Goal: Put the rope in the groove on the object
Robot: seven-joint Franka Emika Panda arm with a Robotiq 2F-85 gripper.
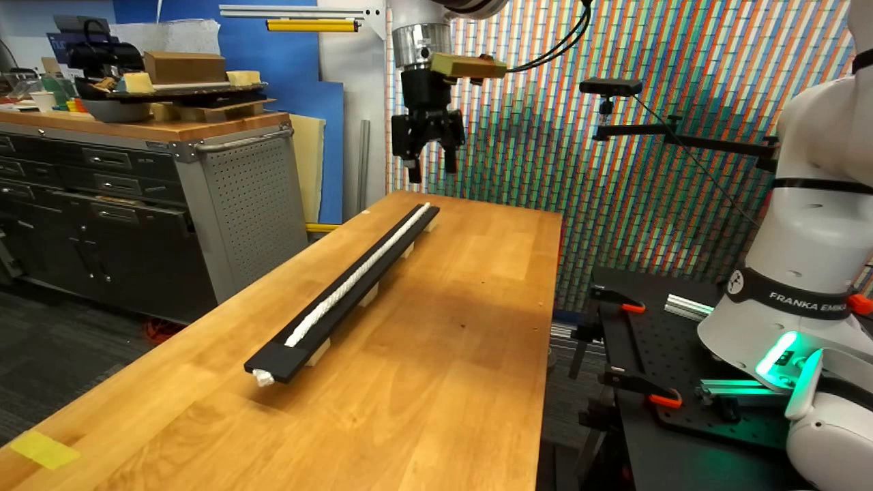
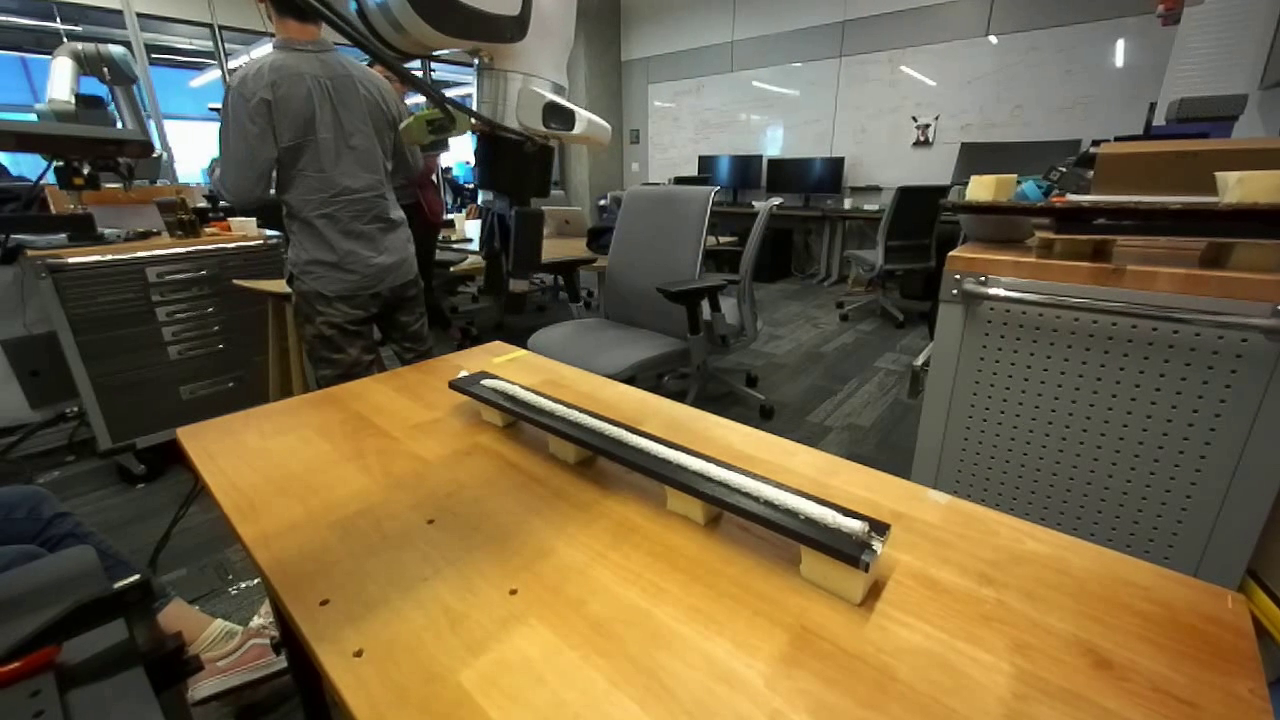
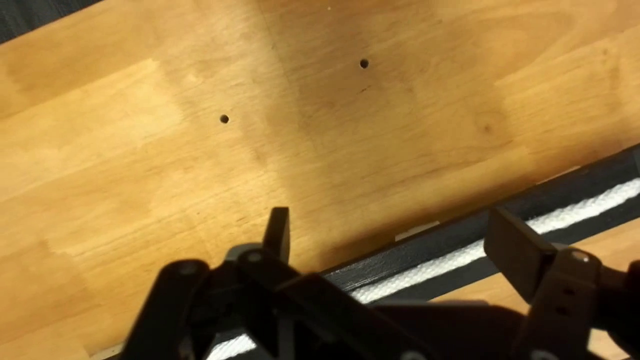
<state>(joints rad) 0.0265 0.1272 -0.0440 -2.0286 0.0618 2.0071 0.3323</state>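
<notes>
The black bar (image 1: 278,358) lies lengthwise along the table, raised on blocks; it also shows in an exterior view (image 2: 600,440) and in the wrist view (image 3: 387,262). The white rope (image 1: 358,275) runs straight along the bar's top, over the groove line; it also shows in an exterior view (image 2: 670,455) and the wrist view (image 3: 425,272). The rope hides most of the groove. A white tuft pokes out at one bar end, past a short stretch of bare black top. My gripper (image 1: 432,170) is open and empty, well above the table; its spread fingers (image 3: 392,232) show in the wrist view.
Pale wooden blocks (image 2: 840,575) support the bar on the wooden table (image 1: 477,286). A grey tool cabinet (image 1: 252,211) stands beyond the table's side. An office chair (image 2: 640,300) stands behind it. A camera on a bracket (image 1: 610,87) is near the robot's base.
</notes>
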